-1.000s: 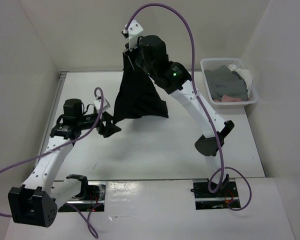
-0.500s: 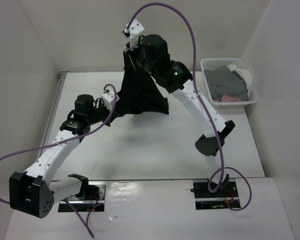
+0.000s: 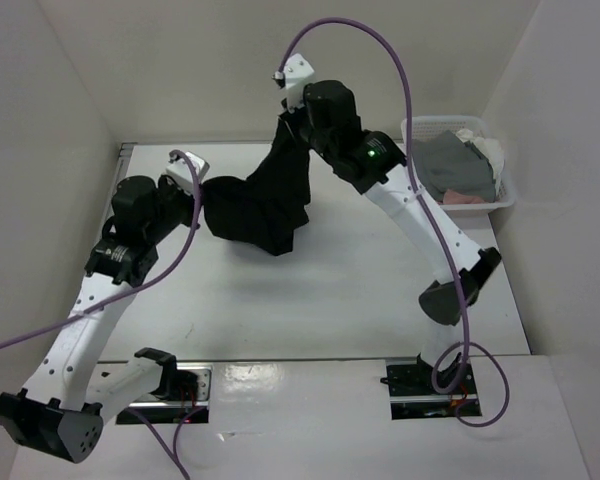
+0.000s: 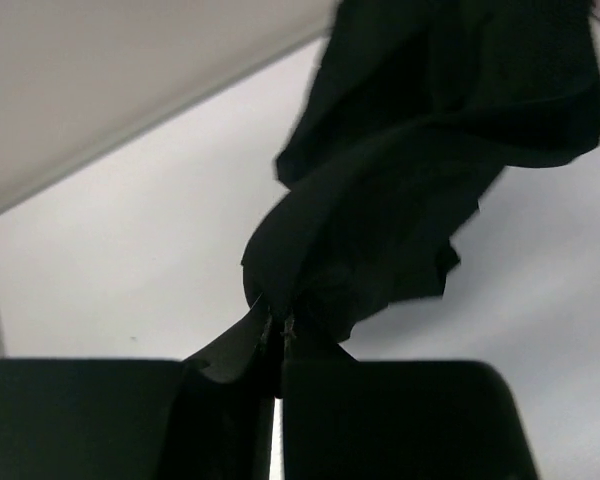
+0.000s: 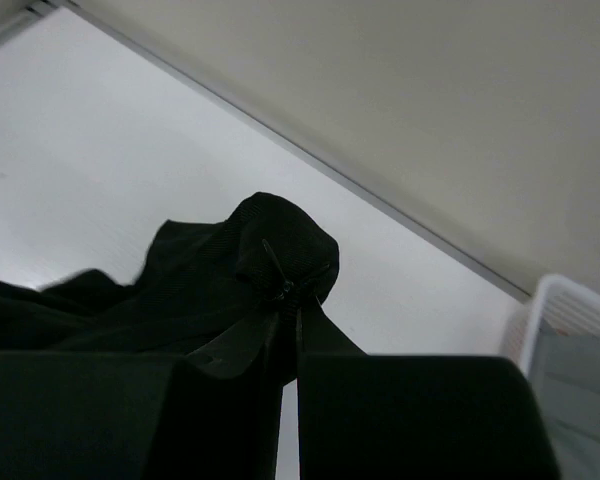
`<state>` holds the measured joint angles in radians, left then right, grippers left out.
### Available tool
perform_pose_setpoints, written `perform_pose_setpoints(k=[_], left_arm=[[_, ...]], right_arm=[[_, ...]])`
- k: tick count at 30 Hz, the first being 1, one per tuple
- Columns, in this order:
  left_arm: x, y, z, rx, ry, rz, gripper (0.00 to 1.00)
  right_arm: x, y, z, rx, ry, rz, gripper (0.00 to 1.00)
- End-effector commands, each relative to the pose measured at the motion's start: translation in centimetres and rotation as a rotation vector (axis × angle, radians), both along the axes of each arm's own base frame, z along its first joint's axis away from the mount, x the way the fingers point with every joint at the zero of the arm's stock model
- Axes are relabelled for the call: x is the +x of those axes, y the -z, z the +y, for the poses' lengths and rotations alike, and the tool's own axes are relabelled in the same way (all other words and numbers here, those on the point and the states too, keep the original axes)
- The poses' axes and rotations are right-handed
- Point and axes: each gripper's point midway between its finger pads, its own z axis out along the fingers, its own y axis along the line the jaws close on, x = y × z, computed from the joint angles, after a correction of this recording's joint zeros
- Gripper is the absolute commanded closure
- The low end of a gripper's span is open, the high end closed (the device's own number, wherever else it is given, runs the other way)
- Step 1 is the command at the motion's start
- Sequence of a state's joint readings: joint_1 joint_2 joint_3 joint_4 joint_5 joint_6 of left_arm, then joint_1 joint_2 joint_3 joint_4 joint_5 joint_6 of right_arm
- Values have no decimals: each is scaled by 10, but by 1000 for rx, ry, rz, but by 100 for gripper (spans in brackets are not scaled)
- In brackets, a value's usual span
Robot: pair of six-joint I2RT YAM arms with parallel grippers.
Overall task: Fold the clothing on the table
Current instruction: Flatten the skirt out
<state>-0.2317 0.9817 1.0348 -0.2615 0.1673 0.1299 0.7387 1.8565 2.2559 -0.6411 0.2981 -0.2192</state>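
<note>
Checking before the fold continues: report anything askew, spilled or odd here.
Nothing is spilled or damaged. The black pleated soft-fabric skirt is bunched and twisted, hanging crumpled between the shut left jaws and right jaws rather than lying flat on the white rectangular tabletop.

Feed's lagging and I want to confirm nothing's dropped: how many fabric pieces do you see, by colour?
Black: 1, the clothing, pinched by the left gripper and the right gripper.
Grey: 1, the grey garment in the basket.
Pink: 1, the pink cloth in the basket.
White: 1, a bunched white piece there, likely cloth.
Total: 4
</note>
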Motion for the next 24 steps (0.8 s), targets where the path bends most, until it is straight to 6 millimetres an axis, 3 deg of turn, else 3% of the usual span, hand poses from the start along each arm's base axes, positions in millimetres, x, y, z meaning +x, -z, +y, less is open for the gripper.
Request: perform_pose_setpoints(k=[1,4,5,6,7,8,10,12,14,15,17,22,24], left_arm=[[-3,-48,19,6,-87,-114,100],[-5,-66,29,-17,-127,-143,100],[-6,-75,32,-20,-136,-158,100],[-7,-80,32,-23,-136,-168,100],[-7,-85,32,-26,-136,-178,100],[-9,-92,36,-27,-147,-187,100],[-11,-97,37,-18,-145,-191,100],[-13,-98,41,-5,-152,-187,100],[-16,-98,40,7,-141,-178,100],[-19,-102,38,3,-126,-182,100],[-24,-107,37,8,-114,-191,100],[-26,-108,36,5,-102,-189,100],[-27,-106,34,5,-90,-180,100]], right_arm=[[-14,-68,-63,76,121,-175,94],[-23,-68,-93,81,170,-201,91],[-18,-55,-107,63,194,-184,91],[-19,-56,-117,67,206,-190,91],[-23,-64,-141,86,241,-205,91],[-23,-51,-148,68,246,-182,91],[-34,-57,-174,71,278,-208,91],[-40,-39,-181,42,278,-182,90],[-58,-43,-189,34,267,-206,83],[-61,-29,-191,18,266,-183,80],[-75,-29,-196,26,257,-193,75],[-81,-3,-200,-8,255,-144,62],[-81,8,-198,-24,244,-119,62]])
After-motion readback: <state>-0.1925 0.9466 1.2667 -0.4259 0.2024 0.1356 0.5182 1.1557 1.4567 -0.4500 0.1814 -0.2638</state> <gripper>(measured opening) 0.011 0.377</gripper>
